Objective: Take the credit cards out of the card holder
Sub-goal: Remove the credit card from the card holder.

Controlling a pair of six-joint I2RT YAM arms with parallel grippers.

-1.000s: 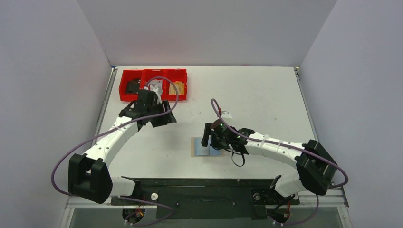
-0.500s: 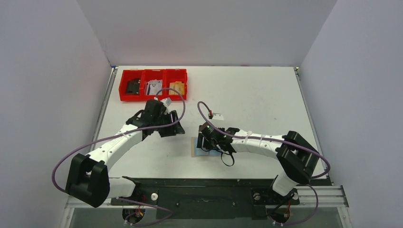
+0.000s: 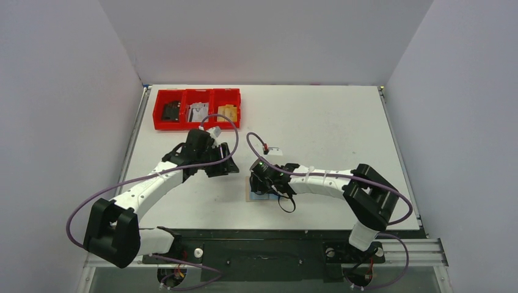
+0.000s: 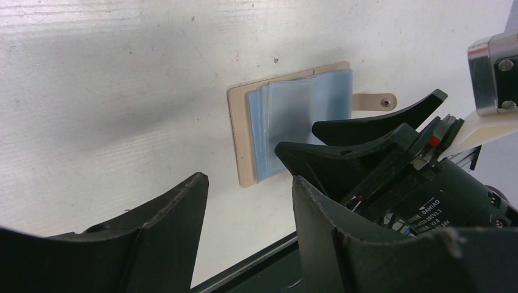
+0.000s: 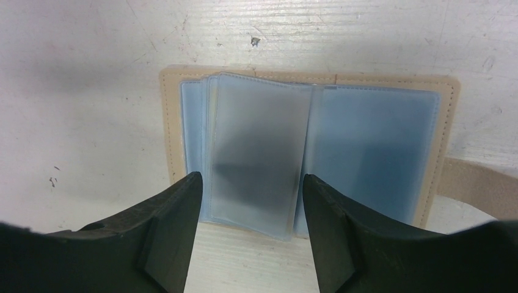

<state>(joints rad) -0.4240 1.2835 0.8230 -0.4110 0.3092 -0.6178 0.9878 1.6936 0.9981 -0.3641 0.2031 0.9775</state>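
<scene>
On the white bench point(image 3: 330, 122) the flat tan card holder point(image 5: 171, 122) lies opened out directly under the R claw point(image 5: 249, 183), its pale blue-grey plastic sleeves point(image 5: 366, 140) fanned across the inside, w/ one frosted sleeve's near edge btwn the R fingers. The red three-compartment plastic tray point(image 3: 195, 91) sits well apart at back-left, and the L claw point(image 4: 247, 183) hangs just left of the holder. Both claws stand apart, clamping nothing; can't tell if the R fingertips touch the sleeve.

Red three-compartment tray point(image 3: 196, 126) far-left, white table point(image 3: 330, 122)
</scene>
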